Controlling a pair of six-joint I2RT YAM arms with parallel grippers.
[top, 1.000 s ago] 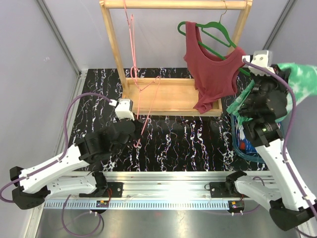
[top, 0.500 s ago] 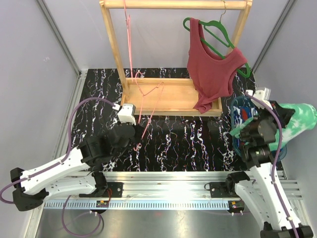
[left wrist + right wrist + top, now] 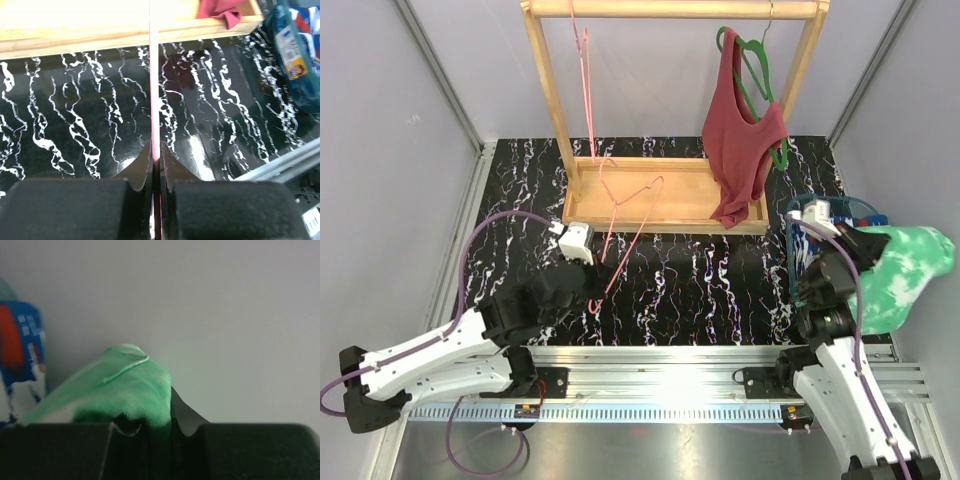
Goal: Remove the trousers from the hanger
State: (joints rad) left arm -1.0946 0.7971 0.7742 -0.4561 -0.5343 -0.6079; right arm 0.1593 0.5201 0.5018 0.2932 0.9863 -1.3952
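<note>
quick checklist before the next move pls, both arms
1. left hand shut on the pink hanger: ok, the wire is pinched between the fingers.
2. right hand gripping the green trousers: ok, the cloth is bunched in the jaws.
3. green trousers off the pink hanger: ok, the wire looks bare.
4. green trousers over the blue basket: cannot tell; from above most of the cloth shows right of its rim.
5. maroon top apart from both arms: ok.

Two hangers [image 3: 154, 75], one pair of trousers [image 3: 905, 280], one top [image 3: 740, 150], one basket [image 3: 865, 207].
</note>
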